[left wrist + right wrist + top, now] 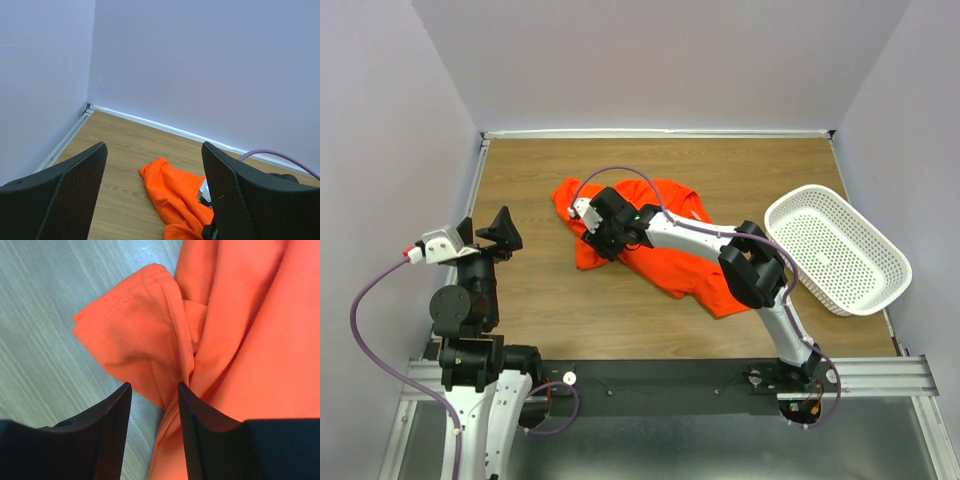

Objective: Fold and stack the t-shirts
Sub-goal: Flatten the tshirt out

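A single bright orange t-shirt (665,270) lies crumpled on the wooden table, near the middle. My right gripper (592,225) reaches over it to its left edge. In the right wrist view the right gripper (154,386) straddles a hemmed fold of the t-shirt (250,340). Its jaws stand partly apart, and bare table shows between the left finger and the cloth. My left gripper (500,232) hangs at the table's left side, apart from the shirt. In its own view the left gripper (154,147) is open and holds nothing, and the t-shirt (172,192) lies ahead of it.
A white perforated basket (895,262) sits tilted at the right edge of the table. Pale walls close in the table at the back and on both sides. The right arm's purple cable (620,172) loops above the shirt.
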`<state>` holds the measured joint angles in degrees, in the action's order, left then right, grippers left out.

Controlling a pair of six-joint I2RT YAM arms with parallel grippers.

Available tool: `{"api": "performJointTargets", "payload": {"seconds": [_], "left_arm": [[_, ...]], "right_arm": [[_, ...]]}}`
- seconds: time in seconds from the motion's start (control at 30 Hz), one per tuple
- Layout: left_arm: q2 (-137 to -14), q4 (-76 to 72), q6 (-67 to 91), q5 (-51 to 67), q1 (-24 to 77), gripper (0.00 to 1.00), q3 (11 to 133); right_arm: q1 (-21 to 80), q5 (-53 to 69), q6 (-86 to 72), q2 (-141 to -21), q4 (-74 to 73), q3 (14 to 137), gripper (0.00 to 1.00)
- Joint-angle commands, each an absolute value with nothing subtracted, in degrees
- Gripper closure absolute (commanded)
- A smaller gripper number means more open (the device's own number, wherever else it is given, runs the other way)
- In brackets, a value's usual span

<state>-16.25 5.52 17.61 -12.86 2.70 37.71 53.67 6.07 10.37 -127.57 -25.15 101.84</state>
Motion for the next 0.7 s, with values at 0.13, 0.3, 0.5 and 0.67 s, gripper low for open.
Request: {"api": "performJointTargets", "payload": {"seconds": [0.13,0.3,0.5,0.67], "left_arm": [[-16.1,5.4,18.1,-13.8,2.5,0.15,37.4],[-16.0,5.4,18.3,-13.6,2.5,0.16,37.4],[-16.1,5.4,18.3,-13.4,2.5,0.15,37.3],[-16.0,5.4,18.3,-13.2,2.5,0.16,37.2]], "right_arm": [[53.8,2.1,9.9,-126.4,-24.9,102.2,0.51],[53.8,3.0,10.0,-125.3,-25.0,103.2,0.53],[53.8,4.0,10.3,-123.8,-24.9,102.7,0.56],[53.8,3.7,10.3,-124.3,-24.9,102.5,0.56]]}}
